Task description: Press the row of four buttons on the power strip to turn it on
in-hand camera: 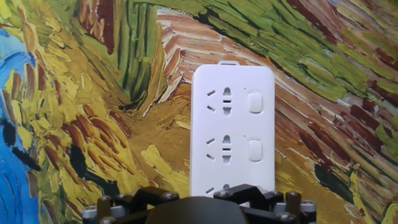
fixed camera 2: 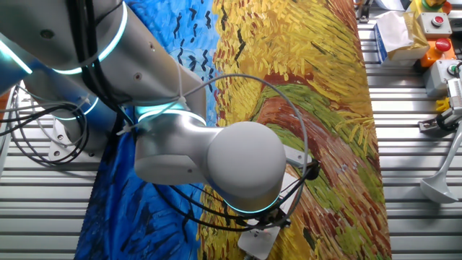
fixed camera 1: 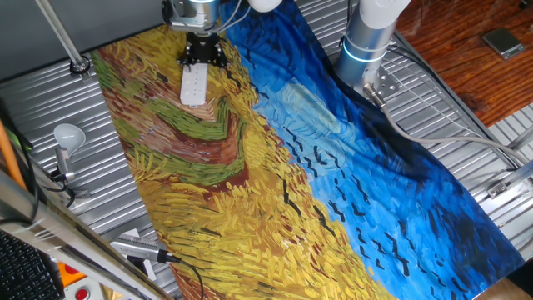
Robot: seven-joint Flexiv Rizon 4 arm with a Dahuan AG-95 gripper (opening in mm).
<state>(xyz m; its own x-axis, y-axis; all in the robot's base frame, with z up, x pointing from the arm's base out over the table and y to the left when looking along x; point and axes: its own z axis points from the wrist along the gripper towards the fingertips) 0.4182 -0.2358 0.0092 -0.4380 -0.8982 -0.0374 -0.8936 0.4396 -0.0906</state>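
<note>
The white power strip (fixed camera 1: 194, 85) lies lengthwise on the painted cloth at the far end of the table. My gripper (fixed camera 1: 204, 57) hangs right over its far end. In the hand view the power strip (in-hand camera: 232, 130) fills the middle, running away from the black gripper body at the bottom edge. Two pale buttons of the row (in-hand camera: 255, 101) show along its right side beside the sockets; the rest of the row is hidden under the gripper. The black fingers are visible in one fixed view. In the other fixed view one end of the strip (fixed camera 2: 254, 243) and part of its other half show around the gripper.
A Van Gogh print cloth (fixed camera 1: 275, 167) covers the slatted metal table. A white ladle lies at the left edge. Metal tools (fixed camera 1: 137, 248) lie at the front left. The arm's base (fixed camera 1: 366, 42) rises at the back right. Boxes with red buttons (fixed camera 2: 435, 25) sit by the cloth.
</note>
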